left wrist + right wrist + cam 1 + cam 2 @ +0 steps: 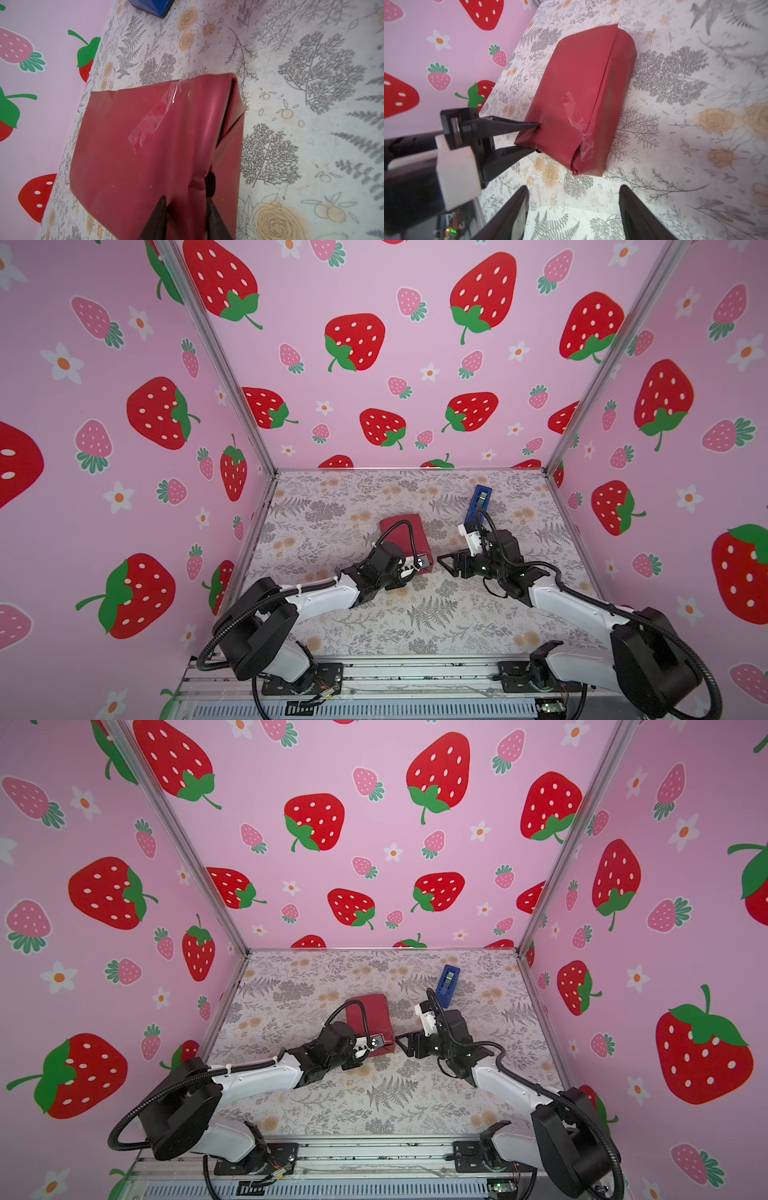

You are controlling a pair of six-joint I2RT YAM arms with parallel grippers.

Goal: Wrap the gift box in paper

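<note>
The dark red paper (pixel 400 531) (pixel 368 1011) is folded around the gift box, which is hidden inside it. The bundle lies near the middle of the floral table. A strip of clear tape (pixel 153 118) (pixel 576 116) holds the seam on top. My left gripper (pixel 417 568) (pixel 374 1046) (pixel 187 199) (pixel 537 137) is shut on the paper (pixel 135 176) (pixel 581 79) at the bundle's near end, pinching a creased fold. My right gripper (pixel 445 566) (pixel 402 1046) (pixel 574 187) stands open just right of that end, with only table between its fingers.
A bright blue tape dispenser (pixel 480 502) (pixel 448 979) (pixel 149 6) stands at the back right, behind the right wrist. Pink strawberry walls close the table (pixel 415 626) on three sides. Both arm bases sit on a metal rail along the front edge.
</note>
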